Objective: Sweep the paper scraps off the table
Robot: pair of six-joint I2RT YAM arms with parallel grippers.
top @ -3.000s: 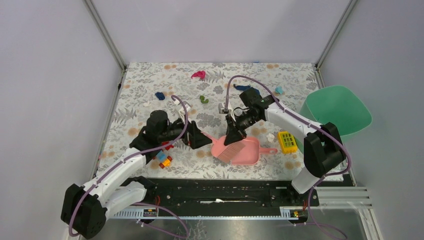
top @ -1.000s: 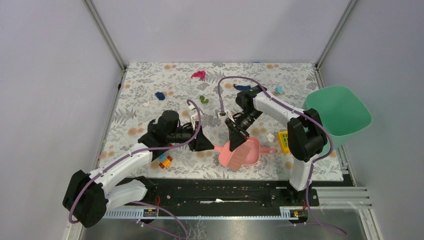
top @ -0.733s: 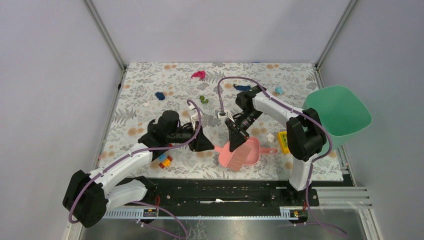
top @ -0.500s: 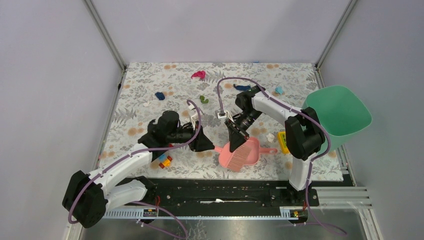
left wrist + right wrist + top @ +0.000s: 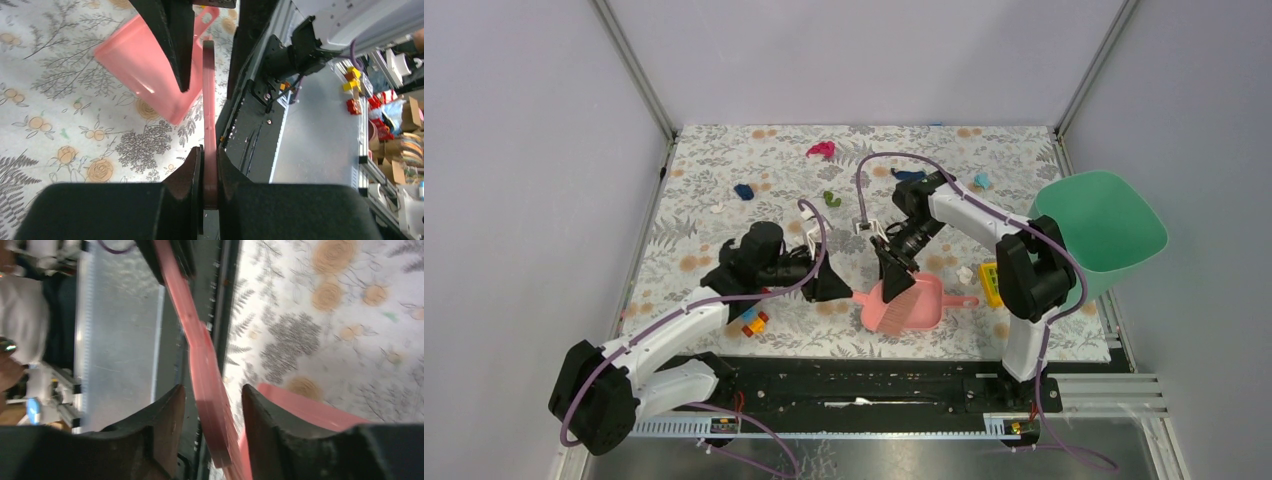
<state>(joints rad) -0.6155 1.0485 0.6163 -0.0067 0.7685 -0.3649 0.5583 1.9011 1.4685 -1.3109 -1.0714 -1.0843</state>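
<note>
Spreading widest, the white cloth-covered bench (image 5: 704,170) printed with ferns and flowers carries a pink plastic dustpan (image 5: 924,312). At its mouth a flat pink plastic brush (image 5: 209,100) is shared: left tool (image 5: 209,155) clenched on its handle end, right tool (image 5: 212,390) slack astride it, gaps either side. Tiny crumpled paper scraps (image 5: 821,150) lie across the bench, one close to the pan. They look feather-light and likely skittish, so better swept than pinched.
</note>
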